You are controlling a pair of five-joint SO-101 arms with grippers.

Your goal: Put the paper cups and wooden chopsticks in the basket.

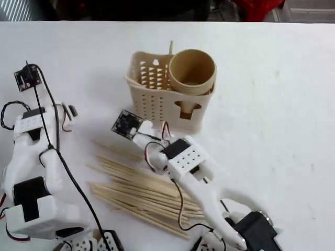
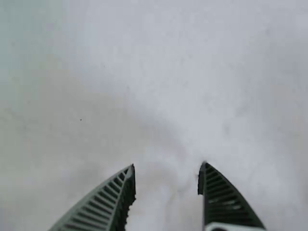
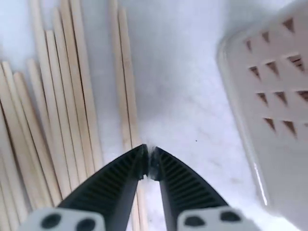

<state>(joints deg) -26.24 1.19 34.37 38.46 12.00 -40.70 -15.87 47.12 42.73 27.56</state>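
A cream slotted basket stands upright at the table's middle back, with stacked brown paper cups in its right half and one chopstick sticking up behind them. Several wooden chopsticks lie spread on the table in front of it. My right gripper is shut, its tips just over a pair of chopsticks at the pile's edge, with the basket wall close beside. I cannot tell whether it pinches one. Over bare white table, my left gripper is open with nothing between its fingers.
The right arm stretches from the front edge over the chopstick pile toward the basket. The left arm stands at the table's left side with a black cable trailing along it. White table spreads to the right of the basket.
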